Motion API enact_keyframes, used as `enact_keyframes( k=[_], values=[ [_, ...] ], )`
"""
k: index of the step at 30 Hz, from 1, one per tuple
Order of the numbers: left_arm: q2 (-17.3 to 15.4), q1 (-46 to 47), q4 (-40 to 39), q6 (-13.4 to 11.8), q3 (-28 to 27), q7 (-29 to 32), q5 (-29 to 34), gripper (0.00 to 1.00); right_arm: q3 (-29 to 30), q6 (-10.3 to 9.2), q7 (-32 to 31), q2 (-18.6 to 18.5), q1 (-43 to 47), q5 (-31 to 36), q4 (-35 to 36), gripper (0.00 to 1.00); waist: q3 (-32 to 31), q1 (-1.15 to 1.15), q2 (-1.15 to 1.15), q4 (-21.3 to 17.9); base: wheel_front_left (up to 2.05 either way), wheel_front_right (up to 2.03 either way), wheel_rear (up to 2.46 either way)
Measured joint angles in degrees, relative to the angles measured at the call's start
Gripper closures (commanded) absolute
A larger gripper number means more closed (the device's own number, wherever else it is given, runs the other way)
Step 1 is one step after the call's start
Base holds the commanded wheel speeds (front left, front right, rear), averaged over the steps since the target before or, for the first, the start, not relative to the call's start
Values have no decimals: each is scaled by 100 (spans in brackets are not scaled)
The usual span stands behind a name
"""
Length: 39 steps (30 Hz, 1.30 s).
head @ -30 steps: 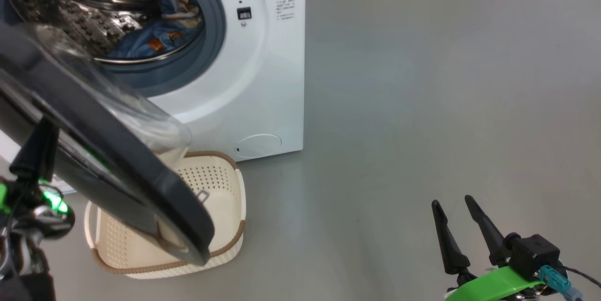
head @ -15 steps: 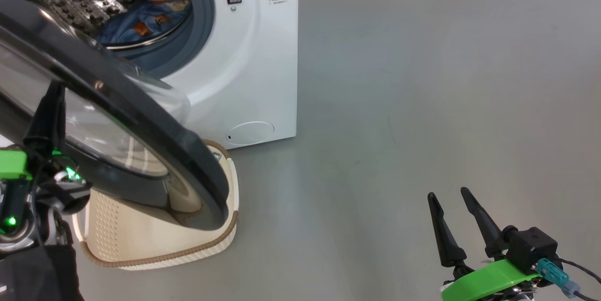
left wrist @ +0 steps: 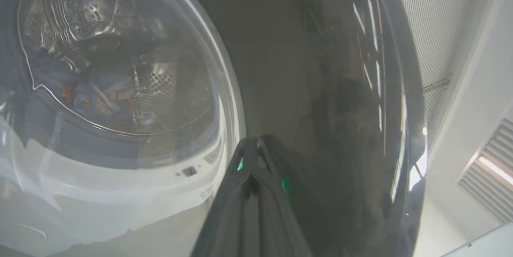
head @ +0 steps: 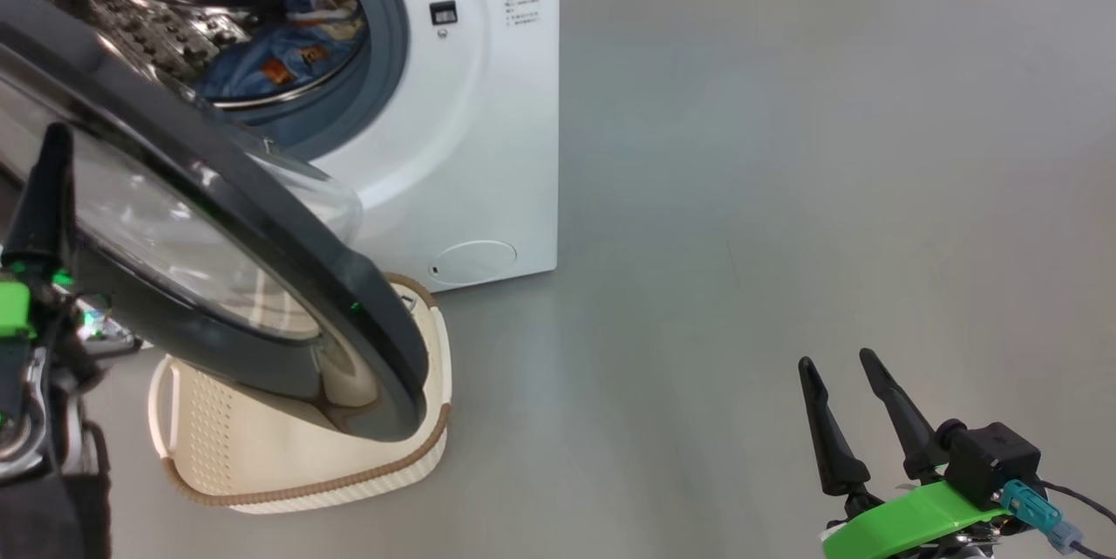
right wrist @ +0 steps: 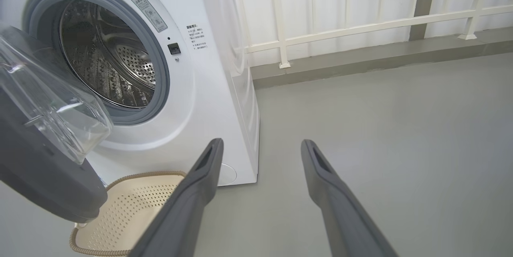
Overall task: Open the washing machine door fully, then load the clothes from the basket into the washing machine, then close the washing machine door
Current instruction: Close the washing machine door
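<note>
The washing machine door (head: 200, 262) stands about half open, swung out across the basket (head: 261, 463), its glass bowl bulging toward the drum. The clothes (head: 270, 62) lie inside the washing machine (head: 488, 132), blue with orange bears, close to the grey gasket. So I judge that loading is done and closing the door is the step in hand.

My left hand (left wrist: 253, 156) is closed on nothing. Its two fingers are pressed together, with the tips against the door's dark outer rim just beside the glass. I cannot tell whether they truly touch it. My right hand (head: 837, 363) is spread wide and empty, low over the floor (head: 785, 149), well apart from the machine.

The next move, as I see it, calls for a steady push along the hinge's arc. I must slide with the rim as it turns, until the bowl seats in the gasket and the latch catches.

The head view gives me the whole layout and the clothes directly. The left wrist view gives the fingertips at the rim, with the clothes as a warped image through the glass. The right wrist view gives the gap between door and opening from the side. It also gives the basket's perforated floor, which looks bare, and a railing (right wrist: 340, 28) beyond.
</note>
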State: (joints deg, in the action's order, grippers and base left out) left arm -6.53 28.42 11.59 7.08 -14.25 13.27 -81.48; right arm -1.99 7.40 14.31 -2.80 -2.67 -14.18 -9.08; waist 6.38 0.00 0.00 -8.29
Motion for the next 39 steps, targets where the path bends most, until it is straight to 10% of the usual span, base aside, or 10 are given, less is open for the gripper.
enact_keyframes(
  k=[18, 20, 21, 39],
  values=[
    [-1857, -1569, -724, -41, 1477, -2651, 3257, 98, -64, 0, 0, 0, 165, -12, -24, 0, -541, 0, 0, 193, 0, 0, 0],
    [-1904, -1734, -719, -187, 1472, -2732, 3762, 51, -69, 0, 0, 0, 166, -13, -12, 0, -581, 0, 0, 207, 0, 0, 0],
    [-1925, -1820, -742, -252, 1497, -2748, 4027, 0, -70, 0, 0, 0, 168, -13, -3, 0, -596, 0, 0, 212, 0, 0, 0],
    [-1374, -3485, -1224, -944, 1351, -2789, 6025, 0, -113, 0, 0, 0, 271, -13, 90, 0, -669, 0, 0, 178, 0, 0, 0]
  ],
)
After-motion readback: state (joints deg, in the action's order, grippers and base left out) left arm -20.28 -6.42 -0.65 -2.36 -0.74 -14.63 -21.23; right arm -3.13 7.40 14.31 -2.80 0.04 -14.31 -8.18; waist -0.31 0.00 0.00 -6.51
